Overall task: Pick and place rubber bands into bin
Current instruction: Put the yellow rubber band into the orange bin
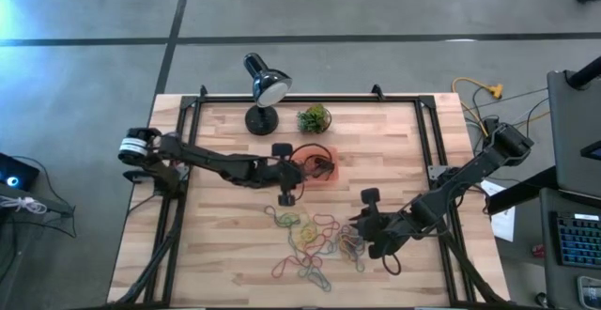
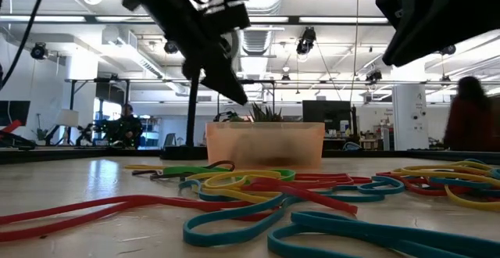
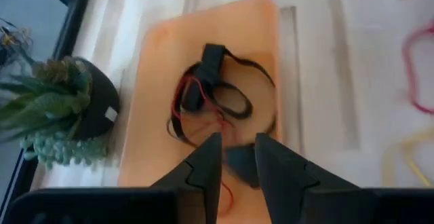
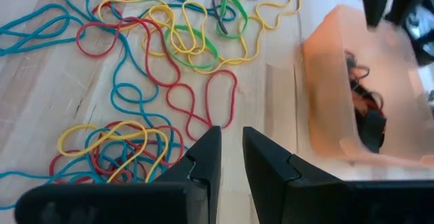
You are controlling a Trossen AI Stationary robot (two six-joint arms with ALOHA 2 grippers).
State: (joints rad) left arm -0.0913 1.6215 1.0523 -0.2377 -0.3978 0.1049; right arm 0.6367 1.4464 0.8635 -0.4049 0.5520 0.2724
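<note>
1. High view: the bin [image 1: 324, 164], a small translucent orange-red tray, sat on the tabletop [image 1: 225, 235] right of centre toward the far side, beside the plant ball [image 1: 314, 117] and the desk lamp [image 1: 266, 86]. Its long axis could not be told from above. The left gripper [image 1: 302, 167] hung at its left edge. The rubber bands [image 1: 315, 240] lay scattered loose nearer, with the right gripper [image 1: 361, 230] at their right end.
2. Low view: the bin [image 2: 266, 145] stood broadside, long axis running left to right, its wall cloudy orange. Red, yellow, green and teal bands [image 2: 258, 191] sprawled flat in front of it.
3. Left wrist view: the left jaws stood a narrow gap apart, holding nothing, above the bin [image 3: 156, 115], which held dark and red bands [image 3: 210, 98] in a tangle.
4. Right wrist view: the right jaws stood narrowly apart and empty over bare tabletop between the loose bands [image 4: 135, 68] and the bin [image 4: 325, 81].
</note>
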